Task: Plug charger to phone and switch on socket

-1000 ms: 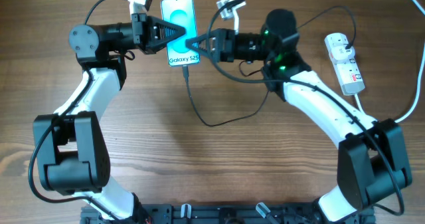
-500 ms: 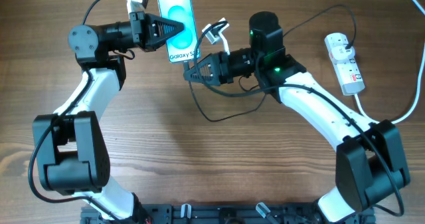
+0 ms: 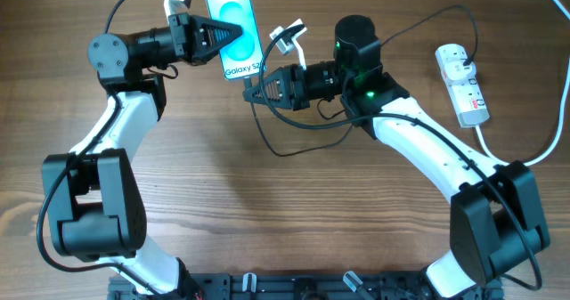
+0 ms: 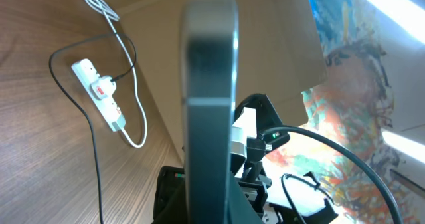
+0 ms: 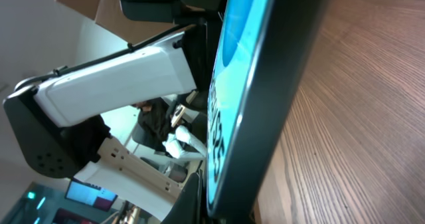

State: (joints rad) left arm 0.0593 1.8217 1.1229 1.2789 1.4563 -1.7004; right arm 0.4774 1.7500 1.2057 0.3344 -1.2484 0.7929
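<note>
My left gripper (image 3: 233, 35) is shut on the phone (image 3: 242, 64), holding it above the table at the back with its blue-teal screen facing up. In the left wrist view the phone (image 4: 209, 84) appears edge-on as a dark bar. The charger (image 3: 283, 152) is a thin black cable that loops from below the phone's lower end across to the white adapter in the socket (image 3: 463, 86). My right gripper (image 3: 250, 93) is shut on the charger's end just below the phone. Whether the plug tip sits in the port is hidden. The phone (image 5: 265, 71) crosses the middle of the right wrist view.
The socket lies at the far right of the wooden table (image 3: 294, 220), and a thick white cord (image 3: 499, 153) runs from it towards the right edge. The socket (image 4: 98, 94) also shows in the left wrist view. Both arm bases stand at the near edge.
My right gripper left the phone's right side, moved down and left to the cable end below the phone, and shut. The left gripper carried the phone slightly up and left.
</note>
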